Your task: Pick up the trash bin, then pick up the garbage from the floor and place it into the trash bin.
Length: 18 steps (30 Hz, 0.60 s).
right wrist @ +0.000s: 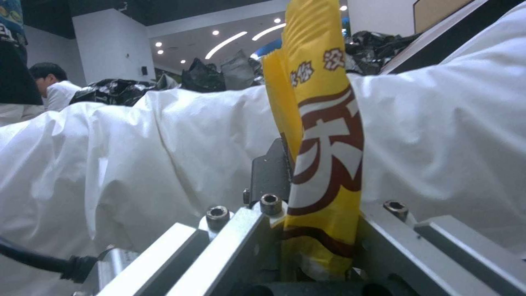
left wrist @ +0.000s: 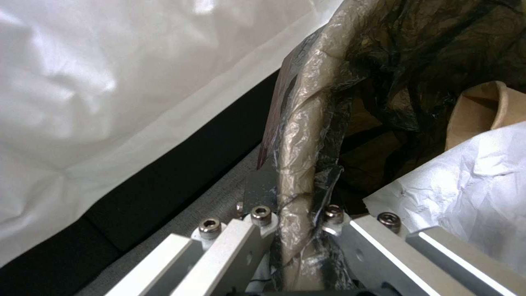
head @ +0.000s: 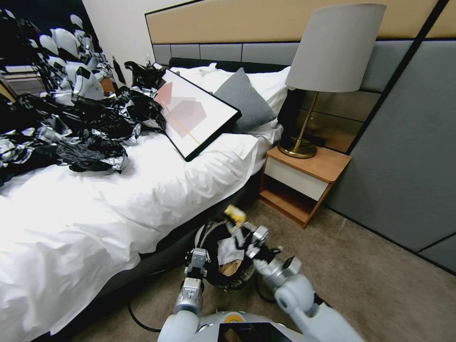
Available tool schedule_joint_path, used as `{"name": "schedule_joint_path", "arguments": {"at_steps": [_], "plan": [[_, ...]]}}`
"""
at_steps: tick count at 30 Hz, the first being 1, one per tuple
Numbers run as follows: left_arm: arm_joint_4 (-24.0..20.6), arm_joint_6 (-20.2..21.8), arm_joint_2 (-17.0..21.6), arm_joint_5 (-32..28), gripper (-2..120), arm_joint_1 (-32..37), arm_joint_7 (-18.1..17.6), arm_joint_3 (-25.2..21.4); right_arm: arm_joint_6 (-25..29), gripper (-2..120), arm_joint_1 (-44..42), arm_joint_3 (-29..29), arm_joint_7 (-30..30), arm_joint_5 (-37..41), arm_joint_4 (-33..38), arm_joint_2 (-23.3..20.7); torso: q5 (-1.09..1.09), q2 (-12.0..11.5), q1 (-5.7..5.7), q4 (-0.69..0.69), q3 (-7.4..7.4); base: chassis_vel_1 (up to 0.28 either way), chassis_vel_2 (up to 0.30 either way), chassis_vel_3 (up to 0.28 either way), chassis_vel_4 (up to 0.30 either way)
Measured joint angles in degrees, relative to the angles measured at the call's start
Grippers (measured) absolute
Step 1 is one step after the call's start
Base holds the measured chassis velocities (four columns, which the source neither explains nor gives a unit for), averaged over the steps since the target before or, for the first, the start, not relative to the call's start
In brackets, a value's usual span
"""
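Bin [head: 223,263] holds paper scraps; left hand [left wrist: 296,230] clamps its rim, right hand [right wrist: 318,230] grips yellow wrapper [right wrist: 323,135].

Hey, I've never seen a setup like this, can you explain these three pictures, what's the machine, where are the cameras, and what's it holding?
It is a wheeled robot with two arms, standing on carpet beside a bed. The wide picture comes from a camera on its head, looking down at its own arms. The other two come from cameras on each wrist, looking along the metal fingers.

The left hand is shut on the rim of a small trash bin, lined with a black bag; the left wrist view shows that rim pinched between the fingers, with crumpled white paper and something brown inside.

The right hand is shut on a yellow wrapper, held over the bin. Its wrist view shows the wrapper up close.

Glossy black bags and a framed picture lie on the bed.
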Motion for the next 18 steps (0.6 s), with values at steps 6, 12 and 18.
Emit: {"name": "schedule_joint_path", "arguments": {"at_steps": [6, 12, 18], "plan": [[0.2, 0.03, -0.16, 0.07, 0, -0.15, 0.01, 0.19, 0.47, 0, 0.01, -1.54, -0.27, -1.84, -2.93, 0.95, 0.0, 0.0, 0.0, 0.0, 0.0, 0.0, 0.0, 0.0, 0.0], [0.3, 0.03, -0.21, 0.11, 0, -0.21, 0.02, 0.26, 1.87, 0, 0.16, -1.76, -0.66, -2.99, -6.71, 2.07, 0.0, 0.0, 0.0, 0.0, 0.0, 0.0, 0.0, 0.0, 0.0], [-0.02, 0.03, -0.14, 0.09, 0, -0.22, 0.02, 0.29, 3.17, 0, 0.5, -0.19, -1.17, -3.43, -9.89, 2.53, 0.0, 0.0, 0.0, 0.0, 0.0, 0.0, 0.0, 0.0, 0.0]]}}
